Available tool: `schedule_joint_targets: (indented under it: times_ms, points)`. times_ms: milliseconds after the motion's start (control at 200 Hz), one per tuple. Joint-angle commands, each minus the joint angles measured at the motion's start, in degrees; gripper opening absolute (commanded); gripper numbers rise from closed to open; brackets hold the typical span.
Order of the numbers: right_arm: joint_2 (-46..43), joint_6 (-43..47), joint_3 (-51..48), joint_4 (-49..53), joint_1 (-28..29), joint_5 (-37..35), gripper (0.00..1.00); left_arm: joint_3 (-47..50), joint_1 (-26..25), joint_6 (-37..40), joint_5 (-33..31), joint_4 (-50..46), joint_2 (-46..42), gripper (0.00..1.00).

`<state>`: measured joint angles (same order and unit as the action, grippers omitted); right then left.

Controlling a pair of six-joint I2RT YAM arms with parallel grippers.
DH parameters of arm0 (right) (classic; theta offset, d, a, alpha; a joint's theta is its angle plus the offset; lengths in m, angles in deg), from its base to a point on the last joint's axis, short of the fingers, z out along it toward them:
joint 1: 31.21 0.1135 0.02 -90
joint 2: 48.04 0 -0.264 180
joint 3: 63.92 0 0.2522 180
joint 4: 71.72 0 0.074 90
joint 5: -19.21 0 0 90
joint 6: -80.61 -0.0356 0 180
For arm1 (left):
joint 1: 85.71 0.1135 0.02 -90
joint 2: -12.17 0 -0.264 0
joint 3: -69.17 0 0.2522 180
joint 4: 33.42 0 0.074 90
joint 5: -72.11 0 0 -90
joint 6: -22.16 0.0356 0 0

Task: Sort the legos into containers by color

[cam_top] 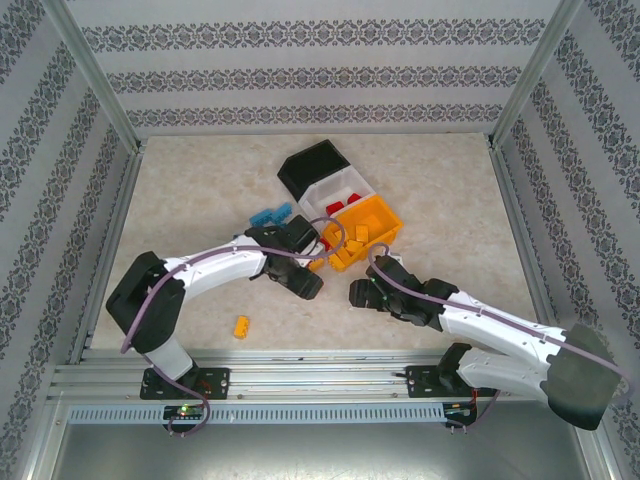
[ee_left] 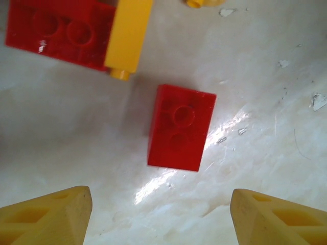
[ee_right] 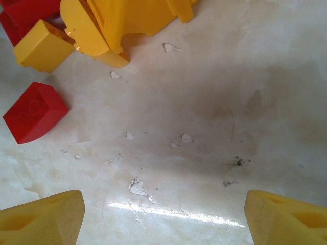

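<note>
A red two-stud brick (ee_left: 181,127) lies studs-up on the table (ee_left: 265,76); its long axis runs away from the left wrist camera, the far end leaning slightly right; it sits ahead of the left gripper (ee_left: 161,219), whose fingers stand apart and touch nothing; beyond it a larger red brick (ee_left: 56,30) touches a yellow brick (ee_left: 127,33). The right gripper (ee_right: 163,219) is likewise spread wide over bare table; the same small red brick (ee_right: 34,112) and yellow brick (ee_right: 43,47) lie to its left, near the orange-yellow bin (ee_right: 127,20). The top view adds the black bin (cam_top: 318,165); the white bin (cam_top: 322,190) holding red legos (cam_top: 352,198); blue legos (cam_top: 270,215); a lone yellow brick (cam_top: 241,326) well apart near the front edge.
</note>
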<state>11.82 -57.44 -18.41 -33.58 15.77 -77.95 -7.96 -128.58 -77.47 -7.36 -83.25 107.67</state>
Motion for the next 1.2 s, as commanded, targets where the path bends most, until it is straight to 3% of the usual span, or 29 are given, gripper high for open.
schedule_joint_targets:
  times_ms: [0, 654, 999, 1199]
  points:
    - [-0.52, -0.46, 0.76, -1.11, -0.20, 0.64, 0.82, -0.76, -1.16, 0.55, -0.35, 2.68, 3.26, 0.74]
    - [-0.14, -0.81, 0.69, -1.35, -0.20, 0.47, 0.83, -4.83, -1.86, 1.68, -2.00, 5.17, 12.20, 0.73]
    - [-1.52, -0.90, 0.03, -0.44, -0.19, -0.22, 0.83, -3.01, -2.30, 0.16, -0.15, 6.24, 11.20, 0.45]
    - [-0.87, -0.96, -0.12, -1.22, -0.22, 0.22, 0.83, 0.74, -2.22, -1.15, -2.10, 7.27, 5.85, 0.44]
